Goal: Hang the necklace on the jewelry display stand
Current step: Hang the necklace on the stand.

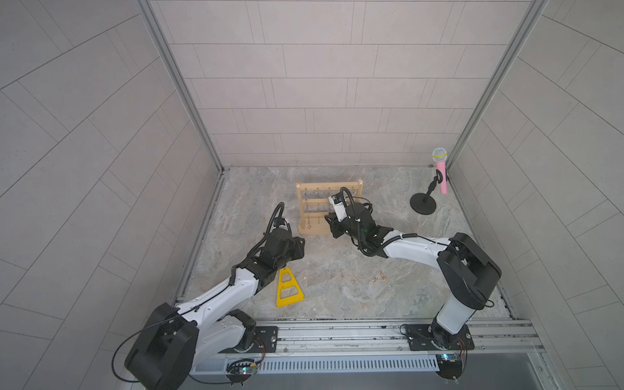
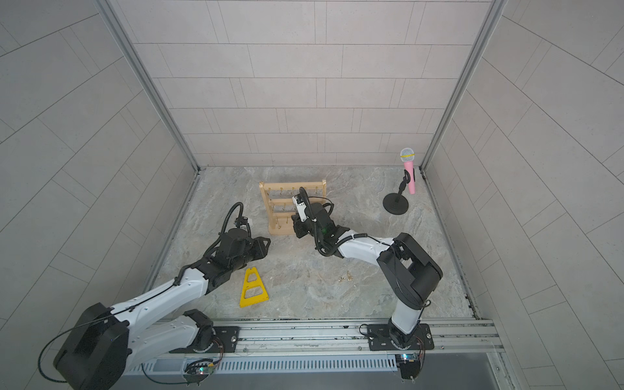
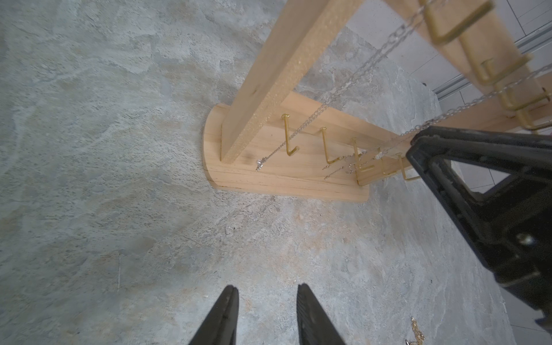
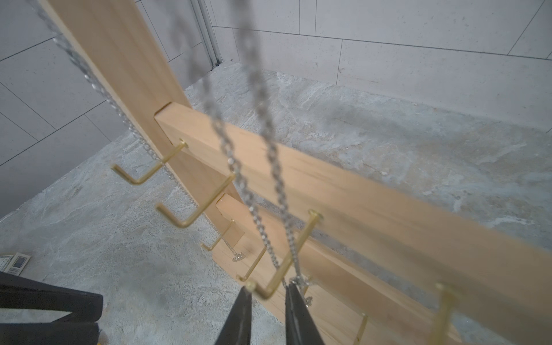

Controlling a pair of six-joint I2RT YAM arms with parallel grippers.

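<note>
- Most of the job looked done: the necklace [image 4: 252, 209] draped from an upper hook of the jewelry display stand [image 1: 314, 202], its strands hanging down the front.
- Right gripper [image 4: 268, 294] sat at the stand, jaws slightly apart, a brass hook [image 4: 294, 254] showing between them; the chain end lay against one finger, probably not clamped.
- Left gripper [image 3: 267, 291] hovered over the table [image 3: 119, 179], jaws parted, holding nothing.
- Left to do: back the right arm off.
- Wrist views showed the chain; both top views did not, but showed a gold chain [image 1: 481, 277] lying well apart from the stand.

No legible text, labels or numbers anywhere.
</note>
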